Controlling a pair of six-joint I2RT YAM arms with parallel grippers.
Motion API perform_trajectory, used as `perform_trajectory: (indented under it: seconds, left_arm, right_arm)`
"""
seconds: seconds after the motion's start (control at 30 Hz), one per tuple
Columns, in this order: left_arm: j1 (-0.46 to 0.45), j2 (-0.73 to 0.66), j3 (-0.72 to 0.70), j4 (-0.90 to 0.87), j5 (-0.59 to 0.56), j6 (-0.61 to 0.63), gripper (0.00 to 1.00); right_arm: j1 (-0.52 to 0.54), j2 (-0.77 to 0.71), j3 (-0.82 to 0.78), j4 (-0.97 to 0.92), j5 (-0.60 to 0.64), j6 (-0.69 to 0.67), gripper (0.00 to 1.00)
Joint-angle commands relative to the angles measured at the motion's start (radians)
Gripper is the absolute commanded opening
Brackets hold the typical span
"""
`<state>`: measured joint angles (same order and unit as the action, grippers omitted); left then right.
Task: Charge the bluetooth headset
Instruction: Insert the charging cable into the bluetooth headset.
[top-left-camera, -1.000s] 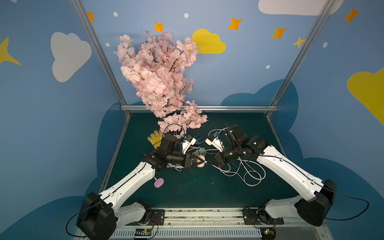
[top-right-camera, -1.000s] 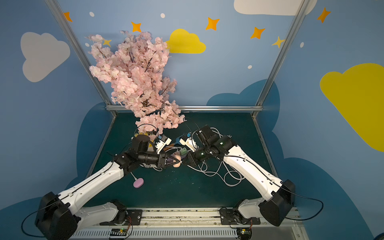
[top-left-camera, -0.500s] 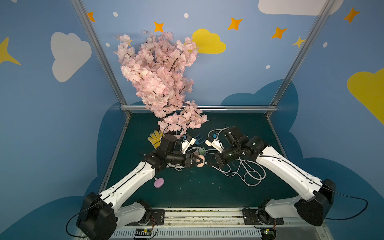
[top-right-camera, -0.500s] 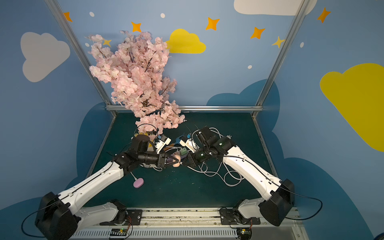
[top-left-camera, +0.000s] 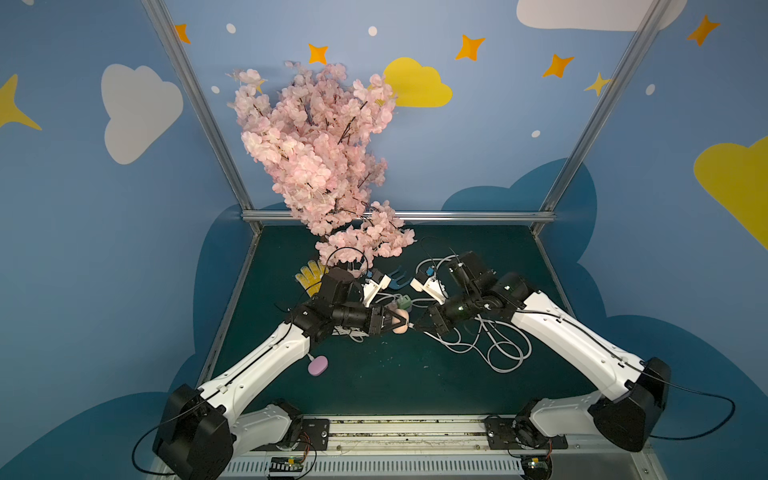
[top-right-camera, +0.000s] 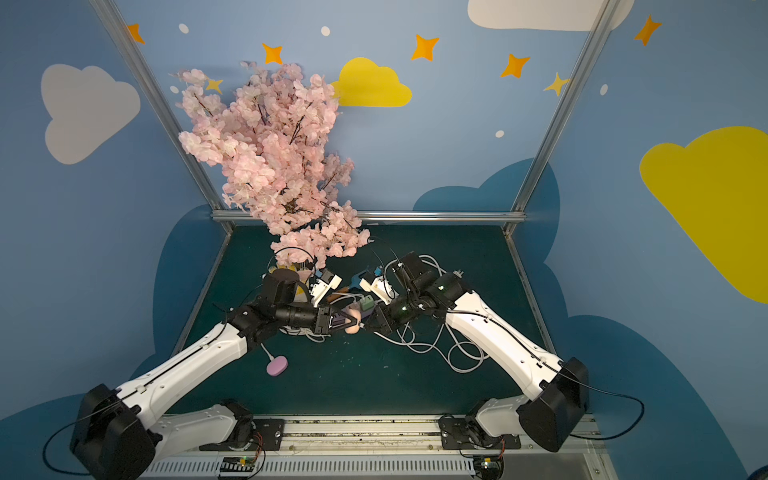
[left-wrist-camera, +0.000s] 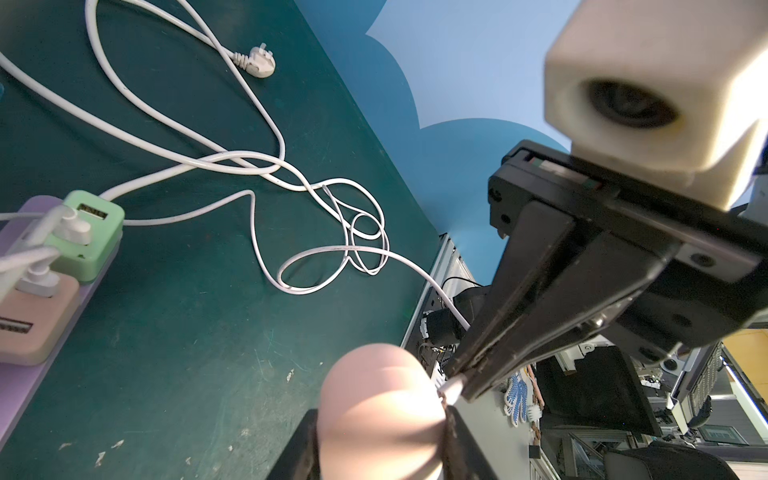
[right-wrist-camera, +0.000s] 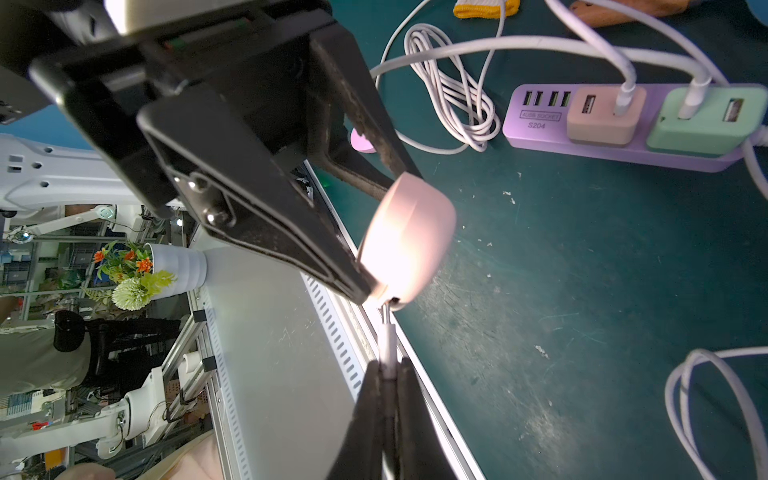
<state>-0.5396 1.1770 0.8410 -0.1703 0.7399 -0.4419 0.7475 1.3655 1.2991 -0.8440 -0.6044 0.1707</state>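
Blue walls (top-left-camera: 498, 145) painted with clouds and stars close in a dark green table (top-left-camera: 374, 386), with a pink blossom tree (top-left-camera: 316, 158) at the far left. The 2 arms meet over the middle of the table.

The left gripper (top-left-camera: 402, 323) is clamped on the pink headset case (right-wrist-camera: 409, 237). Its jaws stand part-way apart and grip the rounded shell from 2 sides, holding it clear of the table. The right gripper (right-wrist-camera: 388, 376) is pinched tight on the charging plug (right-wrist-camera: 388, 347) of a white cable (left-wrist-camera: 340, 248). The plug's metal tip touches the lower rim of the case, where the port appears to be. Neither wrist view shows whether the tip has entered the port or only rests at its mouth.

Just beyond the grippers, on the far side, lies a purple power strip (right-wrist-camera: 540, 129). It carries a pink adapter (right-wrist-camera: 600, 120) and a green adapter (right-wrist-camera: 706, 124), each with 1 white lead plugged in. The held cable seems to run from the green one.

So the supply end looks done, and case and plug are lined up. What seems left is to push the plug fully home and let go. A 3-pin mains plug (left-wrist-camera: 257, 64) lies loose on the table, so the strip may not be powered.
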Motion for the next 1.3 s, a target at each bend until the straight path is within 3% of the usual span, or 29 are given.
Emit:
perform_trajectory:
  seconds: [0.0,0.57,1.27]
  left_arm:
    - [-0.006,-0.010,0.021,0.037,0.067,-0.003,0.03]
    - [-0.006,-0.006,0.023,0.033,0.073,-0.001,0.03]
    - [-0.003,0.006,0.049,-0.006,0.028,0.019,0.03]
  right_arm:
    - [-0.009,0.029,0.013,0.041,0.022,0.009,0.00]
    - [-0.021,0.041,0.048,0.064,-0.027,0.052,0.00]
    - [-0.022,-0.049,0.052,-0.099,0.000,-0.010,0.00]
